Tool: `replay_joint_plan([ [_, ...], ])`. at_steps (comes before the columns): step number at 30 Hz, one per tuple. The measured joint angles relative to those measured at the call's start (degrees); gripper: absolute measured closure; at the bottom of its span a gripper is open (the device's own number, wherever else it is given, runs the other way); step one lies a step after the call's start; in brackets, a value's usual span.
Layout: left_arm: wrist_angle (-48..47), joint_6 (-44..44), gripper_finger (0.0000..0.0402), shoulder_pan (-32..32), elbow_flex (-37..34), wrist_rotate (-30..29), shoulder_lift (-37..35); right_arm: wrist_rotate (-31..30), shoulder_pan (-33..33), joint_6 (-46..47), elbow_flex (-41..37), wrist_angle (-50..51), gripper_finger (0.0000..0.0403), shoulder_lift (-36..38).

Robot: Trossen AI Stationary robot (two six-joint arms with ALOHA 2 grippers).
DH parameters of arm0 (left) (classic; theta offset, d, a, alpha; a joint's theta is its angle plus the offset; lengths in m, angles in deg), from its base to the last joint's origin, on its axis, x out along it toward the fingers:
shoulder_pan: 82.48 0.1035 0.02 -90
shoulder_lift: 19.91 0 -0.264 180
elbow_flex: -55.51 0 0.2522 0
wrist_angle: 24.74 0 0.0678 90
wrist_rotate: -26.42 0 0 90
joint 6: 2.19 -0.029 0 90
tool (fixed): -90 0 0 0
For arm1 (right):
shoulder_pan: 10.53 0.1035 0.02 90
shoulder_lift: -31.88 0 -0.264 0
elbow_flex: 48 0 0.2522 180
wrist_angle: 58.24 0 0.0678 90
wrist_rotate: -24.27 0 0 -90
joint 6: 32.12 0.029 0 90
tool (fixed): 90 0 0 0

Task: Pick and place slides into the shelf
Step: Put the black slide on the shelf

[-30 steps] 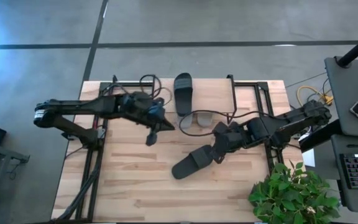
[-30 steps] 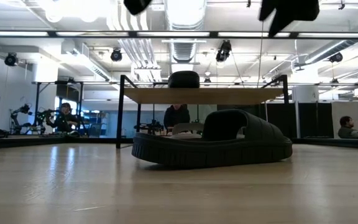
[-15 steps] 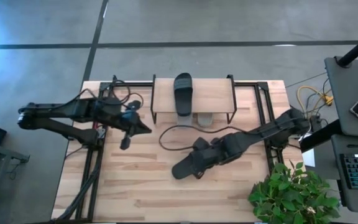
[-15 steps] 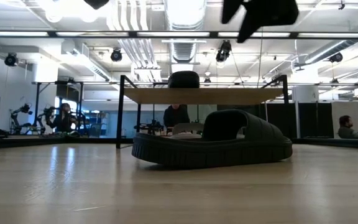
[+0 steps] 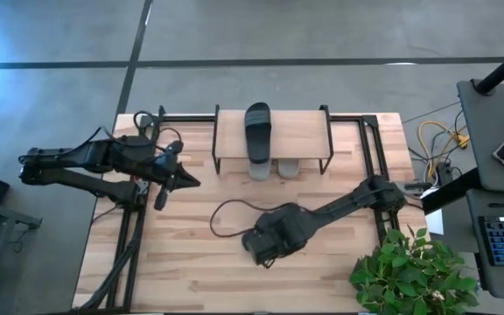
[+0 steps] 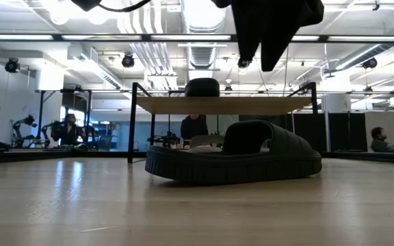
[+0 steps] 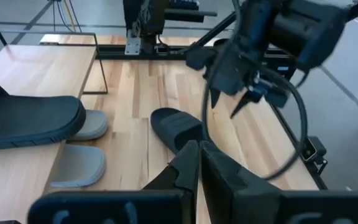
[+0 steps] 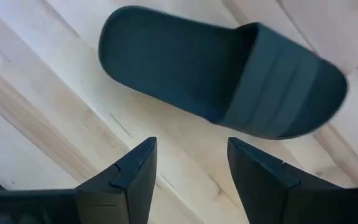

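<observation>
One black slide (image 6: 234,157) lies flat on its sole on the table; in the right wrist view the slide (image 8: 222,81) shows its wide strap. My right gripper (image 8: 191,168) is open and hangs above it (image 5: 263,245), touching nothing. A second black slide (image 5: 257,129) rests on the shelf's wooden top board (image 5: 300,131). Two light grey slides (image 5: 259,168) (image 5: 289,166) sit on the table under the shelf. My left gripper (image 5: 186,181) is shut and hovers over the table's left part.
A black cable (image 5: 226,214) loops over the table between the shelf and my right arm. A potted plant (image 5: 409,267) stands at the near right corner. Black frame rails (image 5: 129,236) run along the table's sides. People show in the room beyond (image 6: 193,126).
My right gripper has swung toward the table's left and near edge, coming over the black slide on the table, and its cable has trailed along. My left arm has drawn back toward the table's left edge. The slides have kept still.
</observation>
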Motion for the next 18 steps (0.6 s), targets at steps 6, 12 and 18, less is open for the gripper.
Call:
replay_joint_plan([
  [6,-0.86,0.91,0.04,0.0,0.0,0.13,-0.97,0.05,1.34,1.22,6.4,1.29,0.0216,-5.08],
  [12,-2.1,1.44,0.04,0.0,0.0,0.33,-1.44,0.01,2.76,5.02,10.33,9.24,0.0216,-8.21],
  [18,-2.12,1.46,0.04,0.0,0.0,1.2,-1.36,-0.11,4.92,8.18,11.56,12.06,0.0216,-9.56],
])
